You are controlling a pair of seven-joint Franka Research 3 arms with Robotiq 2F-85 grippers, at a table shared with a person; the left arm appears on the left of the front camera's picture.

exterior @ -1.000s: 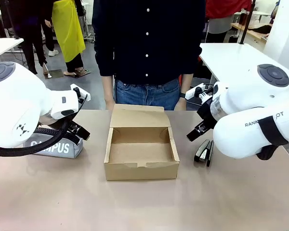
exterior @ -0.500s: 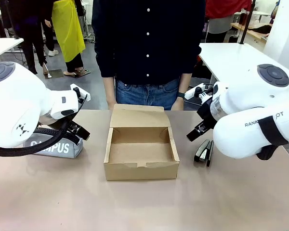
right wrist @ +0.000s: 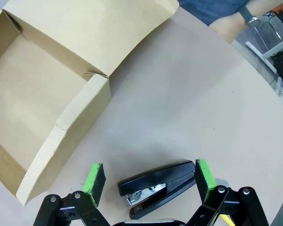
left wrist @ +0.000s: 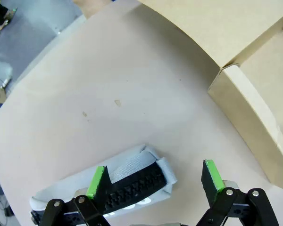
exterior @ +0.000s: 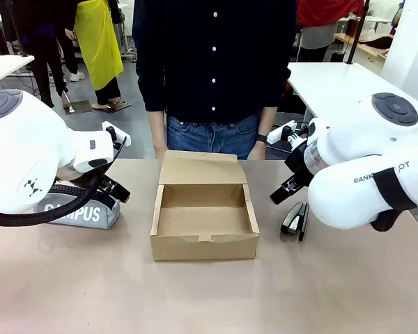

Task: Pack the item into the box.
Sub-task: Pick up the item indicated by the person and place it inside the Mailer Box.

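Note:
The item, a light-grey fabric pouch (exterior: 83, 213) with white "CAMPUS" lettering, lies on the table left of the box, partly hidden by my left arm. In the left wrist view the pouch's dark-zippered end (left wrist: 132, 181) sits low between the fingers of my left gripper (left wrist: 154, 179), which hovers open just above it; one green pad (left wrist: 98, 181) stands over the fabric. The open brown cardboard box (exterior: 203, 240) stands at the table's middle, empty, with its flap (exterior: 198, 167) raised at the far side. My right gripper (right wrist: 148, 176) is open above a black stapler (right wrist: 158, 188).
The stapler (exterior: 295, 218) lies right of the box. A person in a dark shirt (exterior: 212, 62) stands at the far edge behind the box, and a wrist with a watch (right wrist: 249, 14) is near the table. The table (exterior: 195, 299) in front of the box is bare.

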